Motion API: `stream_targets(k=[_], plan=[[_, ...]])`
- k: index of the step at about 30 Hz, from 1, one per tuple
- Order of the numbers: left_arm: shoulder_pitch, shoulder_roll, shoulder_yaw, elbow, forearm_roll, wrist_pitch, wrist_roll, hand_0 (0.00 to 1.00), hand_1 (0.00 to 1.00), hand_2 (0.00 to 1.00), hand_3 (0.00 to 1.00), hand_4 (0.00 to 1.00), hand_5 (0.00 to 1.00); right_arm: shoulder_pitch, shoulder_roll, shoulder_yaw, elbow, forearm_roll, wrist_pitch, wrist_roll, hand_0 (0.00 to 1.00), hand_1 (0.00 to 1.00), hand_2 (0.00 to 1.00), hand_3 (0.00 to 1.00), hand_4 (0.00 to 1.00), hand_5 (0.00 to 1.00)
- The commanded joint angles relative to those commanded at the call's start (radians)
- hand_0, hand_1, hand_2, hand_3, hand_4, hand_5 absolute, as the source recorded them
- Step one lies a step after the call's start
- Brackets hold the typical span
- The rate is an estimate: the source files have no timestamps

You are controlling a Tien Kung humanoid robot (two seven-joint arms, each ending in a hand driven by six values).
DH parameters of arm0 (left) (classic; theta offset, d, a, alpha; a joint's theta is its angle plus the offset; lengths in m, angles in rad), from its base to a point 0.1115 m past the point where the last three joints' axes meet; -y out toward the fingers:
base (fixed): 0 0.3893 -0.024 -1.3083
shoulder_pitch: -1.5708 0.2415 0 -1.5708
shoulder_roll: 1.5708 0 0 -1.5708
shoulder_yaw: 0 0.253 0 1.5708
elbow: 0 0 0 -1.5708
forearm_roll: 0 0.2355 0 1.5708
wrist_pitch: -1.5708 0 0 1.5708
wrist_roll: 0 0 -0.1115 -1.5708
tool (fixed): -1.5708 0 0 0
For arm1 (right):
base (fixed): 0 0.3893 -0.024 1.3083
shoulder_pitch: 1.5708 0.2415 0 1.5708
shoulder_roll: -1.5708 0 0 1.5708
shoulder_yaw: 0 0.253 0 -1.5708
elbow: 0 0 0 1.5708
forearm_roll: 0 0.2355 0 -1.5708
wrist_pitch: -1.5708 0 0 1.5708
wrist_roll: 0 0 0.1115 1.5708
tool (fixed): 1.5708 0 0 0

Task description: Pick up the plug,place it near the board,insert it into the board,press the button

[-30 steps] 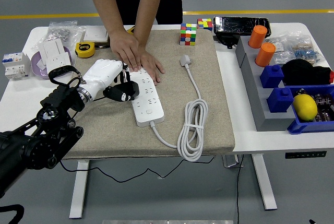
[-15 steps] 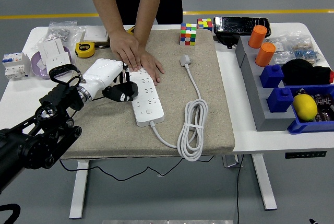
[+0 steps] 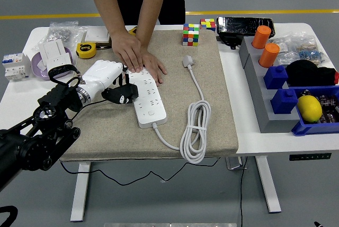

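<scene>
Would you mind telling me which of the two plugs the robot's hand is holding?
The black plug, gripped by the left hand beside the power strip. The white plug lies untouched on the mat, attached to the strip's cord.

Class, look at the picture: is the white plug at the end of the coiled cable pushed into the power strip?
No. The white plug lies loose on the mat, right of the power strip.

I saw my left arm (image 3: pixel 37 139) was black and jointed, ending in a glossy white robot hand (image 3: pixel 106 79) with black fingers (image 3: pixel 123 93).

left hand (image 3: pixel 108 79): fingers curled around something black | right arm: out of view
</scene>
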Motion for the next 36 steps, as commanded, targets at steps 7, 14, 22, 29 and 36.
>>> stream_targets(k=[7,14,22,29,36], plan=[[-0.005,0.004,0.005,0.003,0.003,-0.004,0.001,0.427,0.356,0.315,0.38,0.571,0.002,0.001,-0.001,0.002,0.0,-0.003,0.0,-0.002,0.833,0.776,0.767,0.797,0.998,0.931],[-0.005,-0.001,0.01,0.017,0.007,-0.005,0.002,0.428,0.356,0.315,0.38,0.572,0.002,-0.001,-0.001,0.0,0.0,-0.006,0.001,-0.001,0.833,0.777,0.767,0.797,0.998,0.931],[-0.012,-0.008,0.021,0.023,0.01,-0.004,0.003,0.428,0.356,0.315,0.379,0.573,0.002,-0.003,-0.003,0.002,0.0,-0.01,0.001,-0.003,0.833,0.776,0.767,0.797,0.998,0.93],[-0.02,-0.008,0.035,0.027,0.01,-0.006,0.004,0.428,0.357,0.315,0.379,0.574,0.002,-0.002,-0.004,0.001,0.0,-0.009,0.001,-0.002,0.833,0.777,0.767,0.797,0.998,0.931],[-0.037,-0.006,0.052,0.034,0.008,-0.009,0.004,0.429,0.357,0.315,0.38,0.575,0.002,0.0,-0.004,0.001,0.0,-0.007,0.001,-0.001,0.833,0.777,0.767,0.796,0.998,0.93]])
